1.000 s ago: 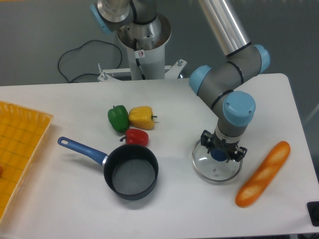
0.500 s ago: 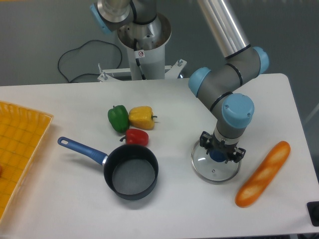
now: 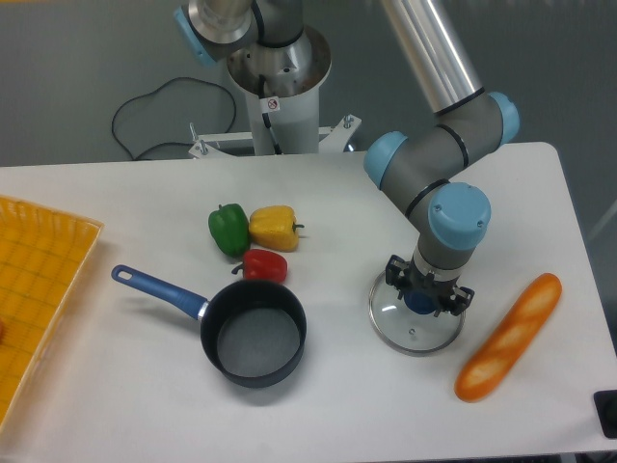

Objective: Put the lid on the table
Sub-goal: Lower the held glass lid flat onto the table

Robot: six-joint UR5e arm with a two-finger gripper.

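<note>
The gripper (image 3: 425,301) points straight down over the lid (image 3: 415,324), its 2 fingers set around the blue knob; whether they clamp it or stand just off it cannot be told. The lid lies flat on the table (image 3: 135,415). Right of the lid lies a baguette (image 3: 508,337). Left of the lid sits a dark saucepan (image 3: 251,333), uncovered, and beyond it 3 peppers (image 3: 253,240) clustered. Far left of the lid is a yellow tray (image 3: 34,289).

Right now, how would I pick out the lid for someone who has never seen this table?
On the large white table, look right of the dark saucepan, under the arm's claw. The round clear glass lid lies there, beside the bread loaf. Only it is transparent with a blue knob.
</note>
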